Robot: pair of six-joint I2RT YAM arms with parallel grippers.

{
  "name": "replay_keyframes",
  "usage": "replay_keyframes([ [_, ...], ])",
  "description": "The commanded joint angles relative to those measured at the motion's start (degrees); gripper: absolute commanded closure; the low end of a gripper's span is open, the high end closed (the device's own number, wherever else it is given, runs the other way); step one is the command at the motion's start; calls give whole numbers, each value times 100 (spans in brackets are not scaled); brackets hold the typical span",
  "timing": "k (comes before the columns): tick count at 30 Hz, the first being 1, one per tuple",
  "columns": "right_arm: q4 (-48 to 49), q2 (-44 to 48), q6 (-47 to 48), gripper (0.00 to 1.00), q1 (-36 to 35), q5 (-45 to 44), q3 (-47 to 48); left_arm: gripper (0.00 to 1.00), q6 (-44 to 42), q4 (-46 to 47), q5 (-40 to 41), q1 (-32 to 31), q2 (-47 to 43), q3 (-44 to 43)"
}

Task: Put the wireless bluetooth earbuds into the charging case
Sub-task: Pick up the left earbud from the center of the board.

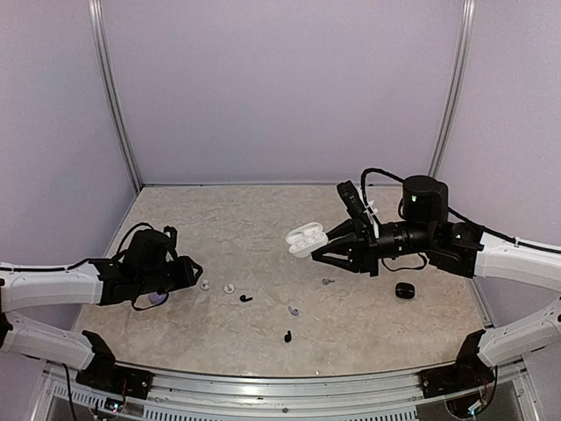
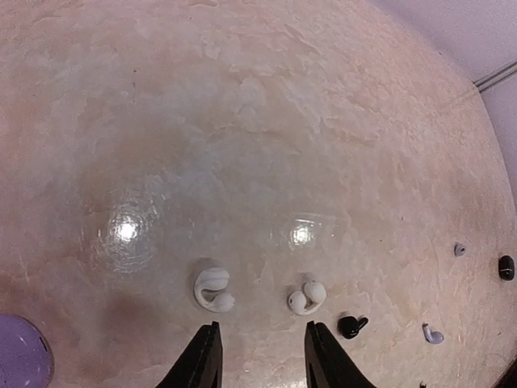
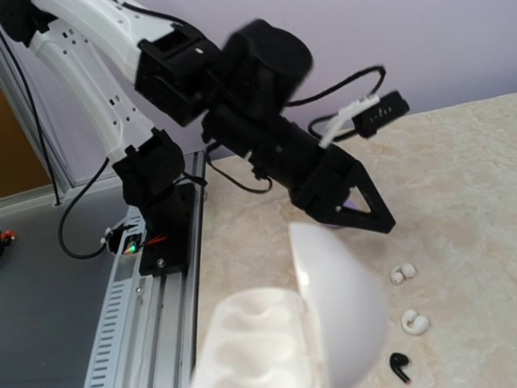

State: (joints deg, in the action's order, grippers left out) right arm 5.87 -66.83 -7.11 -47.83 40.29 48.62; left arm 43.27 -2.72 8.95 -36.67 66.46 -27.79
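Right wrist, unlike left, shows open case (image 3: 335,315).

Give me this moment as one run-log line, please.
left gripper open near white earbuds | right gripper holds open white case aloft | case looks empty

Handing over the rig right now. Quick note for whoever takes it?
Left claw: open, empty, low over the table, just short of the two white earbuds.
Right claw: shut on the white case, lid open, raised; its sockets look empty.
Black earbuds and lavender earbuds lie loose mid-table; black case at right, purple case by the left arm.
Done: case picked up, open. Left: seat the two white earbuds.
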Motion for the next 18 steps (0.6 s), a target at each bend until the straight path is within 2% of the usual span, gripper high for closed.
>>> replay_keyframes([
  [1, 82, 113, -26, 100, 55, 99, -99, 62, -710, 296, 282, -146, -306, -37],
  [5, 82, 126, -37, 100, 59, 108, -107, 62, -693, 45, 82, 176, -175, 21],
  [13, 43, 139, -34, 100, 59, 97, -107, 65, -1231, 387, -424, 15, 537, -187],
  [18, -10, 183, -16, 100, 51, 69, -99, 69, -1167, 310, -493, 206, 940, -268],
])
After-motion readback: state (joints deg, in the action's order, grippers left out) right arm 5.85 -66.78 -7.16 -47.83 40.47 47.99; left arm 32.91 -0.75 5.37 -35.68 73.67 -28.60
